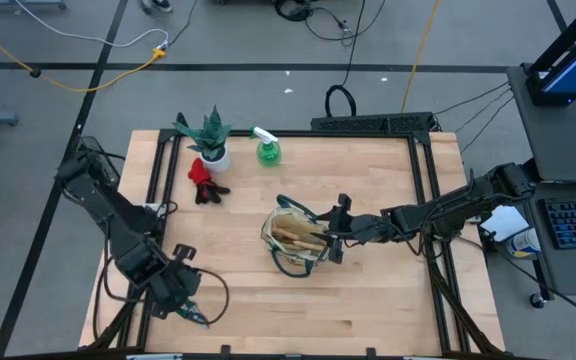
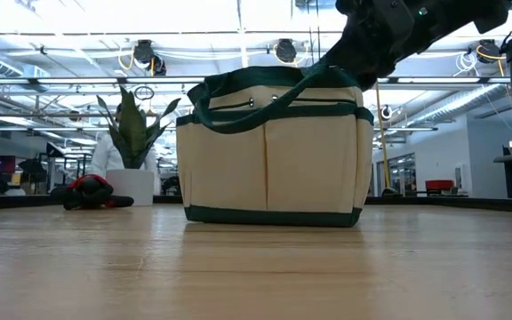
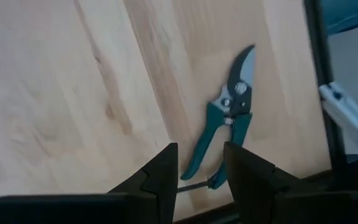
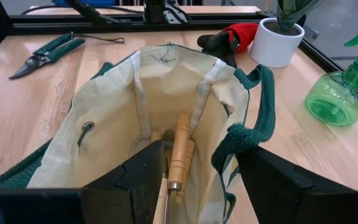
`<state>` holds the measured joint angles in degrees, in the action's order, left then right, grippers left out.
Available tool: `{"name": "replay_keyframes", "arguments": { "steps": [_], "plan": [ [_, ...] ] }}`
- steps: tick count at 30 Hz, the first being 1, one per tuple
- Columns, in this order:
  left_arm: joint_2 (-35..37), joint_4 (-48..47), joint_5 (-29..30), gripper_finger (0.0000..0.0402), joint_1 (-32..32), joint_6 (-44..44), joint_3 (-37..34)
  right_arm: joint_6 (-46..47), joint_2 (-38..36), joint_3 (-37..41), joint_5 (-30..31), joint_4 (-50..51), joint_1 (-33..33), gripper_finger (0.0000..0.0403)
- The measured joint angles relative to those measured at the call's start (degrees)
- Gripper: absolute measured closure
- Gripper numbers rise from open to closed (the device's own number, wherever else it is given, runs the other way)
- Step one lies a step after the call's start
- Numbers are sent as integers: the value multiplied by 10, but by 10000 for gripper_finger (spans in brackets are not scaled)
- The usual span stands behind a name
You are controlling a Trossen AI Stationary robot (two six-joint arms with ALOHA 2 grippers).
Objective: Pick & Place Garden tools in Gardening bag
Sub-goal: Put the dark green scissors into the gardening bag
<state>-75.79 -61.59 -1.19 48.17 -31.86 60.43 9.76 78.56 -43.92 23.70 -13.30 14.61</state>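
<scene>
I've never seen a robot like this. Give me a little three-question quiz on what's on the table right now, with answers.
1. True or false: the teal-handled metal pruning shears lie on the wooden table, outside the beige canvas bag.
2. Which tool hovers over the bag's opening? A) left tool B) right tool
3. Fill in: the wooden-handled tools are inside the ____.

Key: 1 true; 2 B; 3 bag. Still out by the potted plant: the red item and the green spray bottle.
</scene>
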Motion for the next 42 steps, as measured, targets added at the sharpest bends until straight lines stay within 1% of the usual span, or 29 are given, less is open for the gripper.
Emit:
{"name": "replay_keyframes", "arguments": {
  "steps": [4,8,11,16,28,36,42],
  "plan": [
    [0,75,-1,270,24,-15,-57,0,0,0,0,-3,0,206],
    [0,165,-17,270,42,-17,-114,-1,0,0,0,-7,0,206],
    [0,199,-18,270,54,-21,-148,-2,0,0,0,-12,0,206],
    [0,206,-18,270,65,-21,-180,-4,0,0,0,-29,0,206],
    [0,278,-17,270,86,-27,-245,-4,0,0,1,-30,0,206],
    [0,328,-10,270,86,-27,-283,-1,0,0,2,-31,0,206],
    [0,330,17,270,85,-14,-288,0,0,0,2,-32,0,206]
  ]
}}
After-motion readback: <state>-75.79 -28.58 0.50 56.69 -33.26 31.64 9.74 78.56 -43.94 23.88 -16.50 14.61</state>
